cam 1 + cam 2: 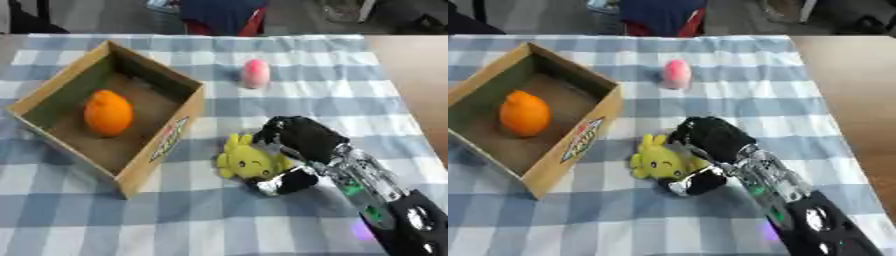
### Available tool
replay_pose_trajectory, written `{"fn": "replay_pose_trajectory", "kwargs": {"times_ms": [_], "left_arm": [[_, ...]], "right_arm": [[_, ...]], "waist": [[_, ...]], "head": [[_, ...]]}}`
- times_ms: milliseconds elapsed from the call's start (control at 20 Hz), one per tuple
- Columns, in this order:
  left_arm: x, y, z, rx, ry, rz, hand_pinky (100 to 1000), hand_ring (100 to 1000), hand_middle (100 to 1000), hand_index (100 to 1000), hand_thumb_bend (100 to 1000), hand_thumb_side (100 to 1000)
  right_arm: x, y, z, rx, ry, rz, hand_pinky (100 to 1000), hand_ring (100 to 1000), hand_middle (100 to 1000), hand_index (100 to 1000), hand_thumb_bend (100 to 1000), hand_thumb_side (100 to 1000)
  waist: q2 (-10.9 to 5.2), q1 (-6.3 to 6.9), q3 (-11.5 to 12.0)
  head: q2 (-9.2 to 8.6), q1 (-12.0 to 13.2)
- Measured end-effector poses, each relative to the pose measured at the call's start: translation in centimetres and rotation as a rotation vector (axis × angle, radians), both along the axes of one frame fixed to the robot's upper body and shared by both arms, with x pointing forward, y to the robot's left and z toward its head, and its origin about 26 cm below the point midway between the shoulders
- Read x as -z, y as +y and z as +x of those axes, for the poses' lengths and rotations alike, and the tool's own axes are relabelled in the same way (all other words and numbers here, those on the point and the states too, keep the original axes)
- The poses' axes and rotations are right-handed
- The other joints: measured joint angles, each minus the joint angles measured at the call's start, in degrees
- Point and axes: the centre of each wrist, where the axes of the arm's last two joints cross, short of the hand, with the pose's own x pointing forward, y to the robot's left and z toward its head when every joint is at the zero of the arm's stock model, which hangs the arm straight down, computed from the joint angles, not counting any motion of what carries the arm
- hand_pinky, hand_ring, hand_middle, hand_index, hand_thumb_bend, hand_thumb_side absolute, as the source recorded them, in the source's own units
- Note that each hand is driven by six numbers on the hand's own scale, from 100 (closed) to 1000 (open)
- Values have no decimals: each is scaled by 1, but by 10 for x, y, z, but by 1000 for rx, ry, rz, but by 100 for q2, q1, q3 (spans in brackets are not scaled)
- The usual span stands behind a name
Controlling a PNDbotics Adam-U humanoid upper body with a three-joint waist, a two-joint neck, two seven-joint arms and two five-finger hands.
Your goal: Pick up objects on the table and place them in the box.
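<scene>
A yellow plush toy with a face [247, 161] lies on the checked cloth just right of the cardboard box [162, 146]. My right hand [297, 137] reaches in from the lower right and sits over the toy's right side. Its fingers curl down behind the toy and its thumb [284, 182] comes in below it, closing around it. An orange fruit [108, 113] lies inside the box. A pink egg-shaped object [255, 73] stands farther back on the cloth. My left hand shows in neither view.
The blue and white checked cloth [289, 55] covers the table; bare wooden tabletop [420, 75] shows at the right. A person's dark clothing [219, 15] is at the far edge.
</scene>
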Motion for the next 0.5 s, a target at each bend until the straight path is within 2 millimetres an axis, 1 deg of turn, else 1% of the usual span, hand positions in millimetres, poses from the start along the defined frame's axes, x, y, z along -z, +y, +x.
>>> {"fn": "replay_pose_trajectory", "kwargs": {"times_ms": [100,250,300,400,500], "left_arm": [[0,0,0,0,0,0,313,704,611,810,100,683],[0,0,0,0,0,0,312,704,611,809,100,683],[0,0,0,0,0,0,312,704,611,809,100,683],[0,0,0,0,0,0,312,704,611,809,100,683],[0,0,0,0,0,0,313,704,611,809,100,684]], "right_arm": [[1,0,0,-4,2,-2,544,767,491,748,416,775],[1,1,0,-13,1,4,527,738,452,705,351,758],[1,1,0,-17,2,10,525,735,449,702,346,755],[2,2,0,-23,2,23,517,719,438,691,308,752],[2,3,-2,-35,5,35,507,705,431,683,255,755]], "waist": [[0,0,1],[0,0,1],[0,0,1],[0,0,1],[0,0,1]], "head": [[0,0],[0,0],[0,0],[-1,1],[-1,1]]}}
